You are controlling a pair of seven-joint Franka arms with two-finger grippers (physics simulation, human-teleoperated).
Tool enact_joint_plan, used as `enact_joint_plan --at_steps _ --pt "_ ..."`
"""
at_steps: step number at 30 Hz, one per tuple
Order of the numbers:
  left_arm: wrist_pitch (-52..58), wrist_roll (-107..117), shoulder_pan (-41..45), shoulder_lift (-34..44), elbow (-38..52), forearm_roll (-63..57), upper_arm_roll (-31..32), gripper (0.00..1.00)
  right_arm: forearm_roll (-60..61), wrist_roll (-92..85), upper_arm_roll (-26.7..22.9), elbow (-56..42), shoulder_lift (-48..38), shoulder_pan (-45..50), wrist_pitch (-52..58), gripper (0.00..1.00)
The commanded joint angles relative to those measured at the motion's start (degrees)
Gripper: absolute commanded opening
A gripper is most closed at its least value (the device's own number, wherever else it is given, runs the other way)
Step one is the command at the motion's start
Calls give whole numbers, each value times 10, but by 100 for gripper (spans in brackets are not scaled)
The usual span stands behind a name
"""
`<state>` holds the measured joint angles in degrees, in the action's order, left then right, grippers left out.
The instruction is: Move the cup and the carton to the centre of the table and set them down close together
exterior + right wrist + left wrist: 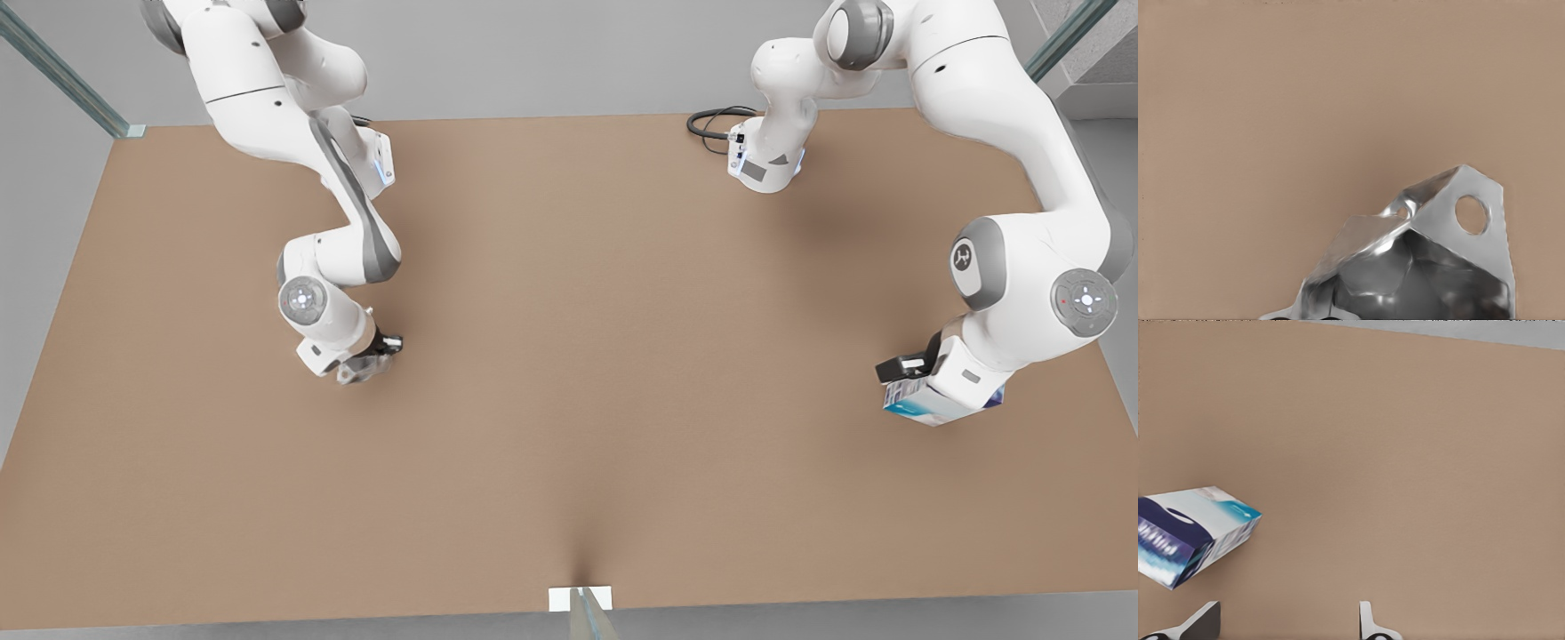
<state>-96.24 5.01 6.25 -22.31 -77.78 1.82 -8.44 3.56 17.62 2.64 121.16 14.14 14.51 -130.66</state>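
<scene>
- Front view first: my right gripper (369, 360) sits on the front view's left, low over the table (569, 373), with the cup (354, 370) tucked right at its tip. From up here I can't tell for sure if the fingers are pinching it.
- Same view, other side: my left gripper (925, 387) is way over on the front view's right, near that table edge, with the carton (925, 407) just beneath the hand, blue and teal panels showing. Cup and carton are well apart, and the middle of the table between them is bare brown.
- Small white tab (581, 598) sits at the near long edge, and a black cable (711, 124) loops by the far edge.
- Left wrist view: the carton (1195, 533) is tilted and off to the side of the fingers (1201, 621), not between them. The two fingertips are spread with plain tabletop (1405, 453) in the gap, so the left gripper (1285, 623) isn't gripping anything.
- Right wrist view: the cup (1418, 260) is right up against the camera, shiny faceted grey with a round hole in one flat panel, table (1305, 100) behind it. The fingers themselves I can't make out here, so it's a can't-tell on the grip.
</scene>
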Motion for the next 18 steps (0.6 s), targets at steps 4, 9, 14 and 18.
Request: enact_joint_plan --at_steps 4,9,14,18 --pt "-1 0 -4 -1 0 1 -1 100 0 78 0 -58 46 45 1 21" --pt "-5 0 -6 -3 0 1 -1 100 25 165 14 -190 141 104 1 21" --pt "-5 0 -6 -3 0 1 -1 100 37 232 35 -369 250 147 43 21" --pt "-5 0 -6 -3 0 1 -1 100 32 262 7 -551 353 212 100 21"
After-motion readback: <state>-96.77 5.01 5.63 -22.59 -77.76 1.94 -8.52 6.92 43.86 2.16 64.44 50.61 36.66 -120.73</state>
